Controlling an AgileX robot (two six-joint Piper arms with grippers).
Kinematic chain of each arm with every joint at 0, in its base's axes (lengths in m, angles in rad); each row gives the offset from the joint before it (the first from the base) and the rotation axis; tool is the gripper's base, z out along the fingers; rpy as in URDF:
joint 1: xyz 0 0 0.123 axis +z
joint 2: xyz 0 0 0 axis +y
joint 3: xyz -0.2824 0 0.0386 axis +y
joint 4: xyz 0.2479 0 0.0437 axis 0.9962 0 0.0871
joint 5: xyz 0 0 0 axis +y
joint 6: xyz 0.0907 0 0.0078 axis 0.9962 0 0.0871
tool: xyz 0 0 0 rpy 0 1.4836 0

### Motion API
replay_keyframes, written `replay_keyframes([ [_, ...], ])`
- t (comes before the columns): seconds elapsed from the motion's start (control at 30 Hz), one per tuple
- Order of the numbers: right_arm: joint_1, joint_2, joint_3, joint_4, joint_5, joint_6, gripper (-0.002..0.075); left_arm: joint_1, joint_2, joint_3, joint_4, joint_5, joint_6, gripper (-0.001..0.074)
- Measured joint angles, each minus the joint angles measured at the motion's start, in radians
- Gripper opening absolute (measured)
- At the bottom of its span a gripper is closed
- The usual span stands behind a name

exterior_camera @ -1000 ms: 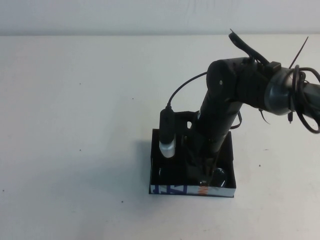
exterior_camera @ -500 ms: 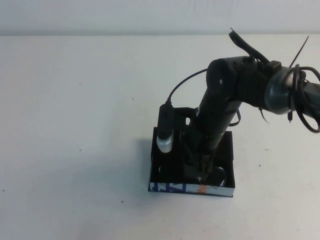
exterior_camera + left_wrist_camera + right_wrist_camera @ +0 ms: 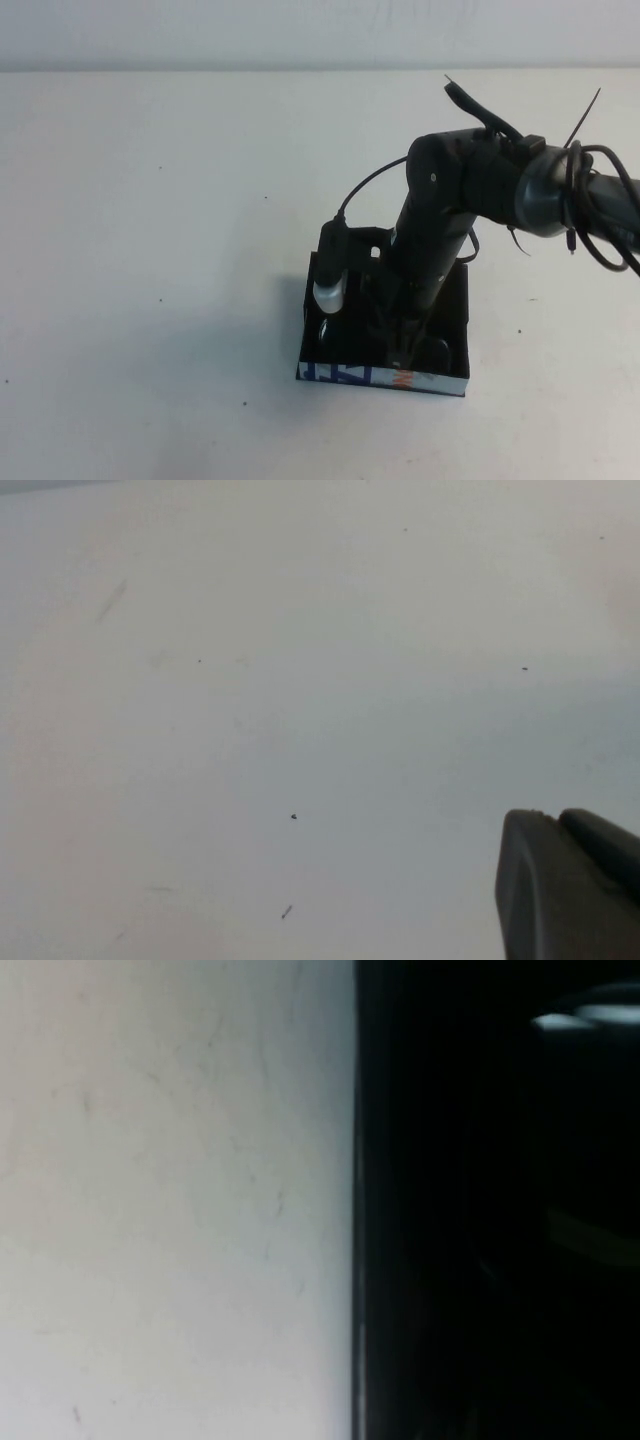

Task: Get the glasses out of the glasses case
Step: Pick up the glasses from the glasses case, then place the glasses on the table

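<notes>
The glasses case [image 3: 455, 300] is an open black box with a white front edge [image 3: 345, 375] printed in blue and orange, at the table's middle front. The glasses [image 3: 436, 352] lie inside it; only rounded dark lens shapes show beside the arm. My right gripper [image 3: 400, 345] reaches down into the case, over the glasses, its tip lost in the black inside. The right wrist view shows the case's black wall [image 3: 450, 1210] and dark inside, with a lens glinting in it, against the white table [image 3: 170, 1200]. My left gripper [image 3: 556, 817] hangs over bare table with its fingers together; it is out of the high view.
The white table [image 3: 150, 200] spreads wide to the left of and behind the case. The right arm's elbow and cables [image 3: 560, 190] rise at the right. A few small dark specks dot the table.
My right arm has shifted a little to the left and leaned further over the case. The case has barely moved.
</notes>
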Motion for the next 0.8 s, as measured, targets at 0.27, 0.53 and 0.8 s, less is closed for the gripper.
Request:
replay_keyframes([
  [0.27, -0.011, -0.171, 0.0, -0.07, 0.028, 0.272, 0.0055, 0.0, 0.0, 0.0, 0.0, 0.0, 0.0, -0.0004],
  [0.53, -0.17, -0.357, 0.075, 0.082, 0.127, 0.615, 0.0055, 0.0, 0.0, 0.0, 0.0, 0.0, 0.0, -0.0004],
  [0.8, -0.304, -0.544, 0.448, -0.015, -0.025, 0.973, 0.0055, 0.0, 0.0, 0.0, 0.0, 0.0, 0.0, -0.0004],
])
